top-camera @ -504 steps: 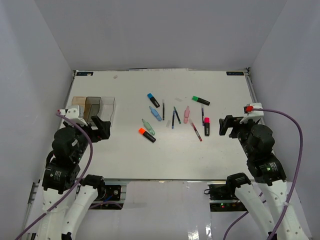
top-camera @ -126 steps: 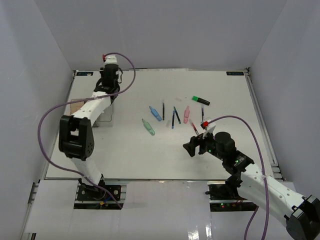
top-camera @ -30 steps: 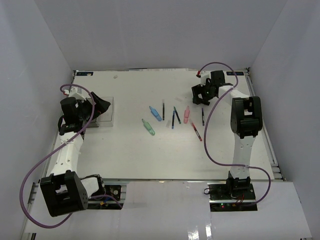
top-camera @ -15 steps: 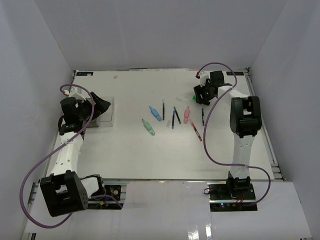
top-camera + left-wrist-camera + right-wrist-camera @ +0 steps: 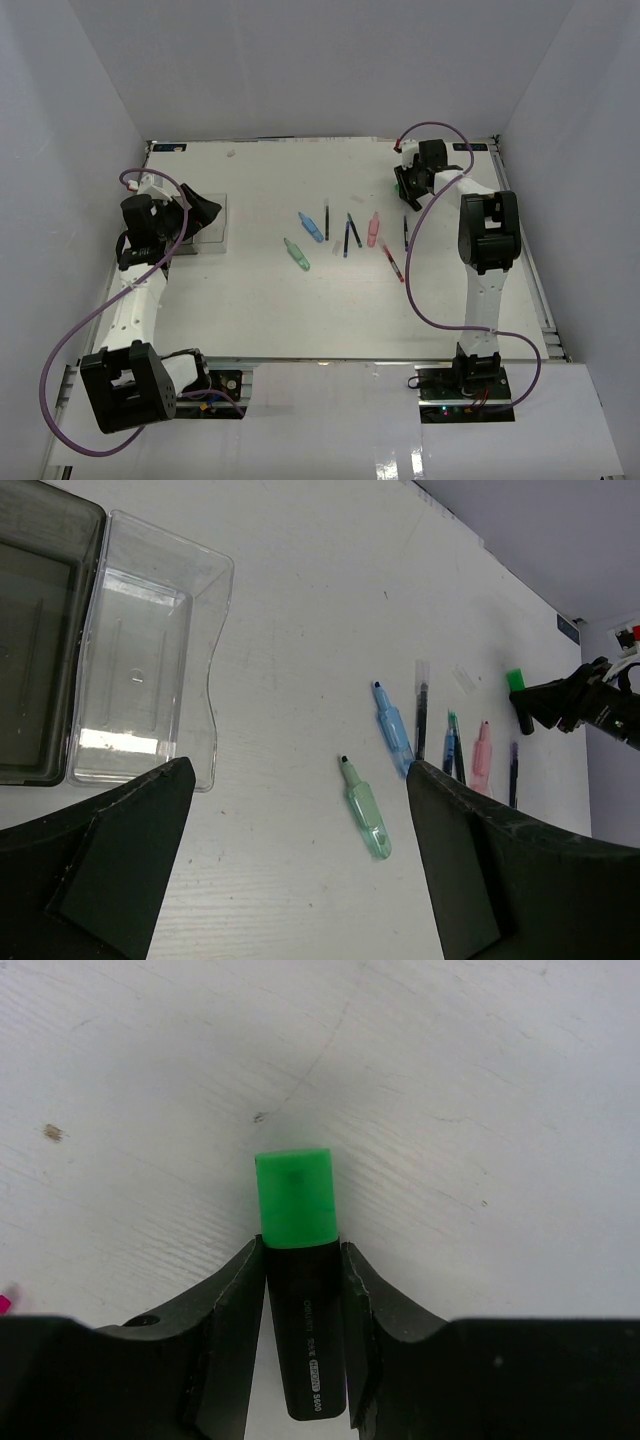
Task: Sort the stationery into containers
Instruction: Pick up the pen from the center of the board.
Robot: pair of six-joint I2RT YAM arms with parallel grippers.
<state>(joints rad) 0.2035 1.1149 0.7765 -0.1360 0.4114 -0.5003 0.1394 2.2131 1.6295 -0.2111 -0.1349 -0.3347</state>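
Green-cap highlighter [image 5: 300,1300] lies on the table [image 5: 300,310] at the far right, well apart from the containers [image 5: 212,225] on the left side. My R claw [image 5: 302,1260] is down on it. Both fingers [image 5: 232,1305] sit against the black barrel, one each side, no gap visible, so I call it gripped, jaws narrowed to barrel width. The cap sticks out past the tips. Whether it's off the table yet, can't tell.

My L claw [image 5: 297,770] hangs spread to its widest w/ nothing btw the fingers, near the clear box [image 5: 215,680] and grey box [image 5: 40,680].

Step in hand, as I judge it: secure the grip, then lift. To do it well:
- Squeeze firm before raising, b/c the barrel looks smooth. The hold seems toward the cap end, so the tail may droop or swivel.
- Lift straight up first, no dragging.
- Carry high enough to pass over the pens [image 5: 420,720] and pastel pieces [image 5: 392,730] mid-table w/o nudging them.
- At the boxes, line the barrel up w/ a box's long side, since length looks a close fit. Go low, and only then let go.
- L claw is close to the boxes, so I'd watch for crowding there.
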